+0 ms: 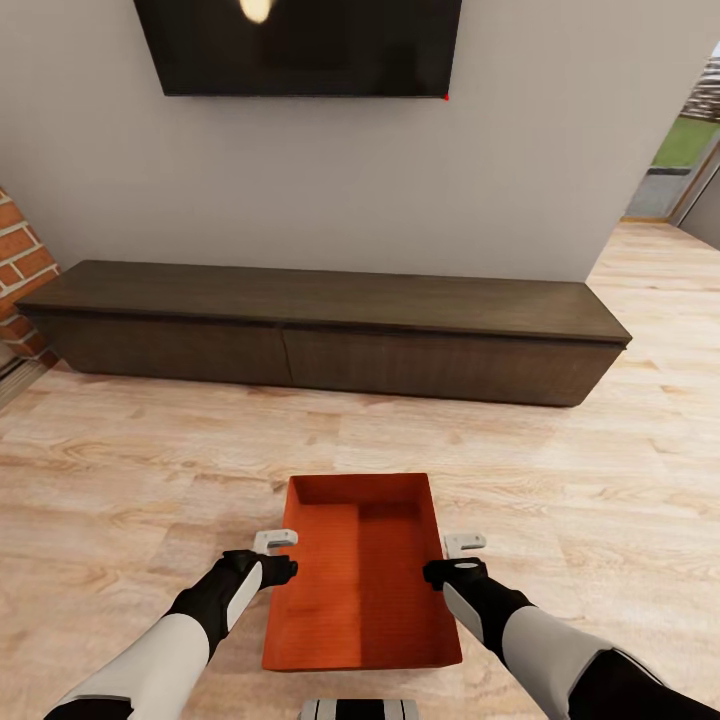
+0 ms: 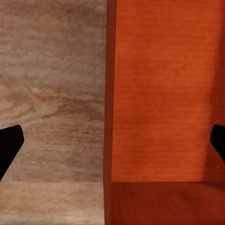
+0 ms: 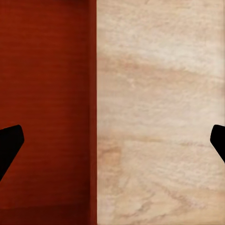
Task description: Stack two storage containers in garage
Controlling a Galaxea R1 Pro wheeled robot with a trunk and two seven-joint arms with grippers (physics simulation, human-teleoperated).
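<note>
An orange-red bin (image 1: 360, 570) sat on the light wood floor (image 1: 130, 480) before a dark low cabinet (image 1: 320, 330) and wall TV (image 1: 300, 45). The left gripper (image 1: 275, 541) and right gripper (image 1: 464, 544) flanked it, each with fingers spread wide astride a side wall, clamping nothing.

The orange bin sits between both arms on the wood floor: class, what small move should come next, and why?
Probably close both tools on the walls. Each wrist view shows open fingers straddling a long side wall of the orange bin: the left tool and the right tool each have one finger inside and one over the wood floor. Nothing is gripped yet, so it cannot be lifted.
</note>
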